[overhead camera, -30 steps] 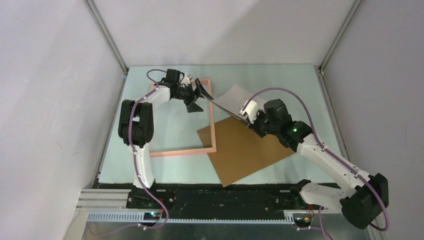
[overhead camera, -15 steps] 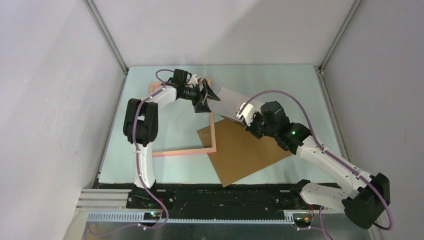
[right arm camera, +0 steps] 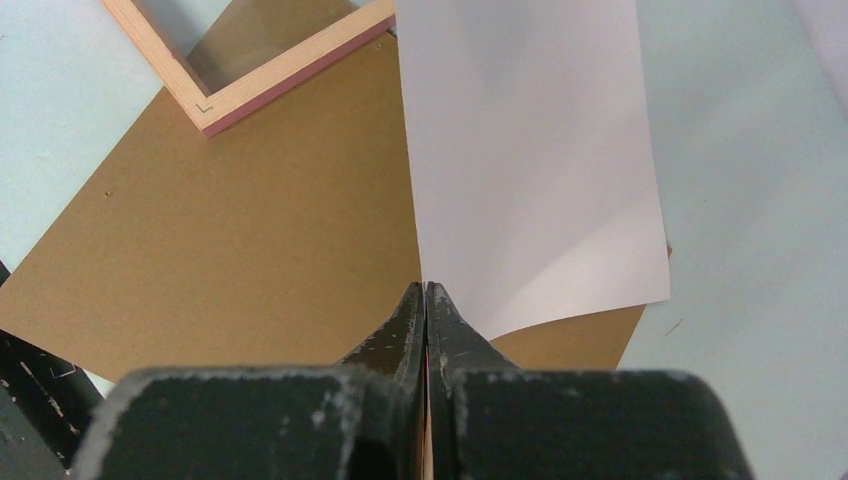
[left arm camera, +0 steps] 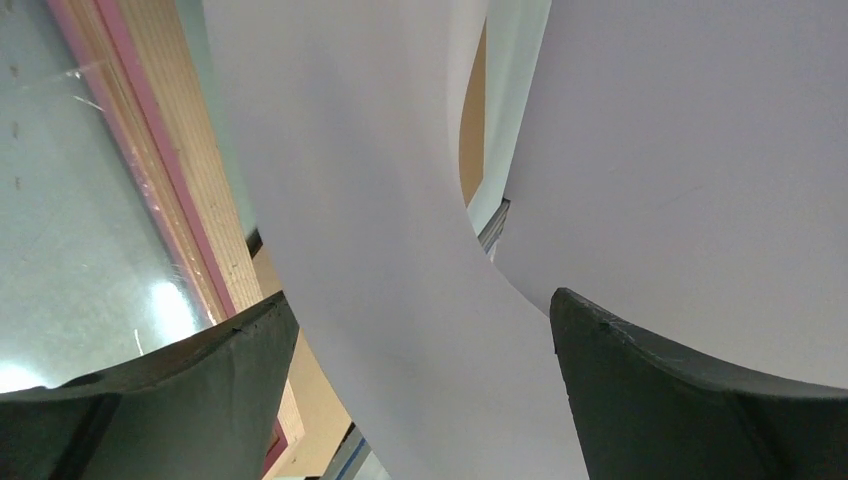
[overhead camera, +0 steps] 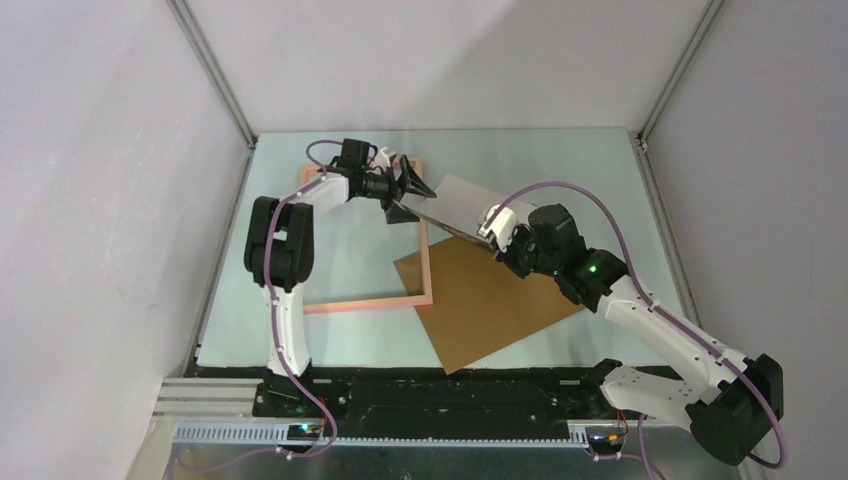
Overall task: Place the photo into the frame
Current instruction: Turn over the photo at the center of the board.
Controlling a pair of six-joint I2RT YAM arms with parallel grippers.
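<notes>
The photo point(overhead camera: 462, 206) hangs tilted above the table with its plain white back toward the cameras, its printed side hidden. My right gripper point(overhead camera: 491, 231) is shut on its near edge, and in the right wrist view the sheet point(right arm camera: 520, 150) rises from the closed fingertips point(right arm camera: 427, 290). My left gripper point(overhead camera: 414, 203) stands open at the photo's far left edge. In the left wrist view the curved sheet point(left arm camera: 400, 250) passes between the two dark fingers point(left arm camera: 240, 350). The salmon-pink frame point(overhead camera: 365, 302) lies flat at the left, under the left gripper.
A brown backing board point(overhead camera: 490, 310) lies on the table beneath the right gripper, its left corner passing under the frame's right rail point(right arm camera: 290, 75). The frame's pink rail point(left arm camera: 165, 170) runs just left of the left fingers. Enclosure walls close in the table.
The left gripper has shifted right toward the photo, and the sheet's far edge now lies between its open fingers. The right gripper has carried the photo slightly, still shut.
</notes>
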